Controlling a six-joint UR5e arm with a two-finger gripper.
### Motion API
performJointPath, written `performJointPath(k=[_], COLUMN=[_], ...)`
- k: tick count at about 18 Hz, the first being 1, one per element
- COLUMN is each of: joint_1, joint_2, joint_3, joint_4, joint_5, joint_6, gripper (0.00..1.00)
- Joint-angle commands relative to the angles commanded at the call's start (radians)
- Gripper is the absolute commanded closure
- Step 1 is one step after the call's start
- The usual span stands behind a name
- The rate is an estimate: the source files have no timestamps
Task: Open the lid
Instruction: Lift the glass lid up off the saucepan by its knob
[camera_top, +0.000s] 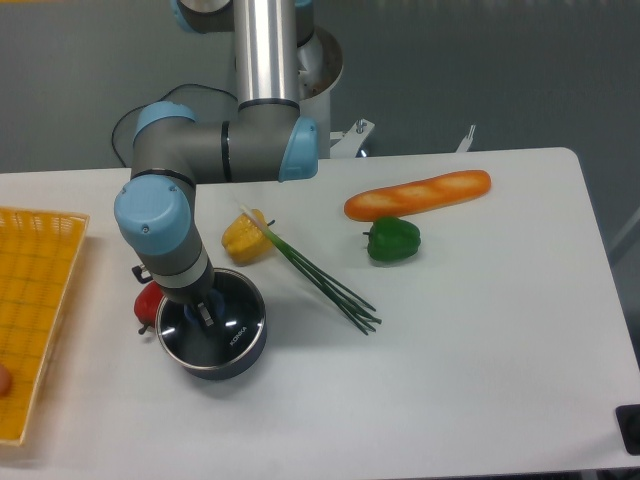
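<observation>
Gripper (203, 314) is down over the middle of the lid (222, 323), fingers either side of where the blue knob should be. Knob itself is mostly hidden by the wrist, so can't tell if the fingers are apart or already pinched on it.

Lid sits flat on the pot (212, 352), toward the front-left part of the tabletop (480, 330), not yet off.

Step in hand looks like getting a grip on the knob, then lifting. To do it well: centre fingers on the knob, squeeze firmly before any pull, then go straight up so the rim clears the pot w/o dragging it. Glass is slick and the knob is small, so an off-centre pinch would prob. tilt the lid or let it slip. Pot is light-looking and may come up with the lid if it sticks.

Rel. to the tool: lid is directly under it, knob approx. between the fingertips, glass showing mostly on the right side of the wrist as the camera sees it.
</observation>
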Motion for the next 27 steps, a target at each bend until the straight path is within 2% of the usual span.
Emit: performJointPath(k=[4, 12, 22, 27], joint_1=[0.011, 0.089, 0.213, 0.244], joint_2=[0.005, 0.025, 0.069, 0.072], joint_3=[0.034, 0.052, 0.054, 0.063], joint_4=[-0.077, -0.083, -0.153, -0.15], joint_5=[0.0, -0.003, -0.003, -0.011], joint_6=[0.003, 0.021, 0.156, 0.166], gripper=[0.48, 0.48, 0.48, 0.48])
